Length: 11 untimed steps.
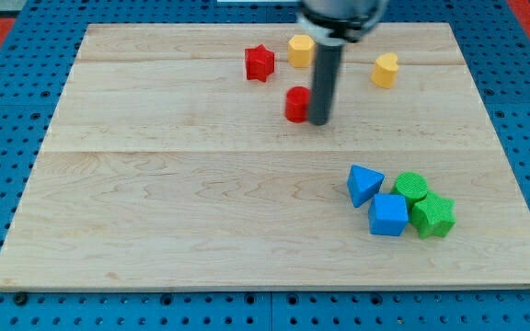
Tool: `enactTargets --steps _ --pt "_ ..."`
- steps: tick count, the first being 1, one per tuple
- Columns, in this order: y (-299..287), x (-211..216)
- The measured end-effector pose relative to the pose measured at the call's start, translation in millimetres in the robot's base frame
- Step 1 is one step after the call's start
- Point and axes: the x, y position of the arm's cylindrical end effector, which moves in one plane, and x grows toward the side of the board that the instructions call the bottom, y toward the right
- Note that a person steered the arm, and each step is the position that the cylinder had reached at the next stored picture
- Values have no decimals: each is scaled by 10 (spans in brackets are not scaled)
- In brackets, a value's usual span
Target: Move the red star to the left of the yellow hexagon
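The red star [259, 62] sits just left of the yellow hexagon [301, 51], so little remains. My tip [319, 120] grasps nothing, beside a red cylinder [297, 104]

The rod [324, 78] runs off the view's top and covers the right edges of the yellow hexagon [300, 51] and red cylinder [296, 104]; the yellow block [385, 70] at right is perhaps a heart, too small to tell
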Motion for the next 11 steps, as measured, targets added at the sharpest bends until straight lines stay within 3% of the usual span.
enactTargets --steps 1,3,7,9,11 --pt "-304 -38" --pt "423 -318" --pt "549 -854" --pt "263 -906" --pt "-611 -1031"
